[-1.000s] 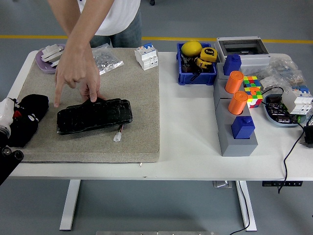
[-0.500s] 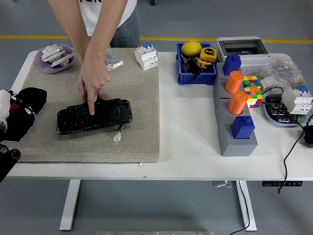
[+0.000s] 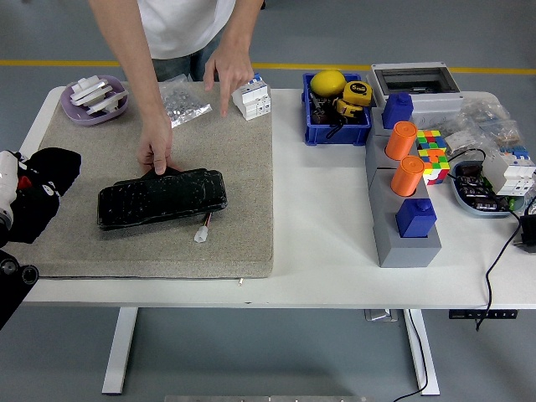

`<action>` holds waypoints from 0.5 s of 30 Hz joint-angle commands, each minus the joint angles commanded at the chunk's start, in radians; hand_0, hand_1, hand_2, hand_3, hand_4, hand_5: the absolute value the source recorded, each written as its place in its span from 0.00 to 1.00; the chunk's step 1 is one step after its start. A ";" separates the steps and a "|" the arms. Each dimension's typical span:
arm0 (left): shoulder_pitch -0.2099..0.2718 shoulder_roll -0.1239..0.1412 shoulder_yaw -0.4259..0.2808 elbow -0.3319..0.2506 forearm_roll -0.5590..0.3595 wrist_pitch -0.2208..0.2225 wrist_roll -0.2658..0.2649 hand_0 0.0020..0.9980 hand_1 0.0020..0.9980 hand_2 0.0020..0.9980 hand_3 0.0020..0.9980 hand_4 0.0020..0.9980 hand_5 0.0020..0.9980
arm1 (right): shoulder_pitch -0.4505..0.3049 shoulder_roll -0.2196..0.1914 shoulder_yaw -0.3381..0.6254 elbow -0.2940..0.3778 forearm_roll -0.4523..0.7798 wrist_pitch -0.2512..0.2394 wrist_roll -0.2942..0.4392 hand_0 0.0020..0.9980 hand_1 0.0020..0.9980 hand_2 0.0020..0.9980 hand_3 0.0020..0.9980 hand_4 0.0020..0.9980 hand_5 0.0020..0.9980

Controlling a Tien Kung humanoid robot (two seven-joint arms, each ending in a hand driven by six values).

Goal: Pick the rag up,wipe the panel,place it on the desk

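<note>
Our left hand [image 3: 15, 197] grips the black rag [image 3: 42, 201] at the mat's [image 3: 234, 193] left edge, ready to wipe; a person's hand [image 3: 156, 149] pins the panel [image 3: 162, 198] steady on the desk [image 3: 318, 243].

We see little of our own body: at the picture's left edge the left robot hand [image 3: 10, 194] shows a white, rounded shell with a small red mark on it; below it a black arm segment [image 3: 12, 285] ends in a round black knob with a pale centre. The person [image 3: 186, 25] across from us wears a white short-sleeved shirt over grey-blue trousers; both forearms are bare, without watch or glove.
</note>
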State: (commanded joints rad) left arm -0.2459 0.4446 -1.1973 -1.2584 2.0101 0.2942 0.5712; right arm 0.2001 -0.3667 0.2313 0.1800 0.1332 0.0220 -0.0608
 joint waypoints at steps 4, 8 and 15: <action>0.026 -0.016 -0.022 -0.060 0.039 -0.012 0.036 0.22 0.13 0.49 0.40 0.13 0.00 | -0.001 -0.001 0.057 0.000 -0.052 -0.004 -0.014 0.71 0.50 0.63 0.62 1.00 0.56; 0.045 -0.024 -0.037 -0.104 0.065 -0.030 0.070 0.22 0.13 0.49 0.40 0.12 0.00 | -0.003 0.000 0.090 0.000 -0.081 -0.006 -0.020 0.71 0.50 0.63 0.62 1.00 0.56; 0.090 -0.041 -0.062 -0.169 0.081 -0.035 0.074 0.21 0.13 0.49 0.40 0.13 0.00 | -0.005 0.002 0.141 0.000 -0.127 -0.010 -0.028 0.71 0.50 0.63 0.62 1.00 0.56</action>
State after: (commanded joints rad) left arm -0.1561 0.4037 -1.2594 -1.4275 2.0906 0.2590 0.6454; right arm 0.1952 -0.3646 0.3721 0.1800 0.0064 0.0121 -0.0888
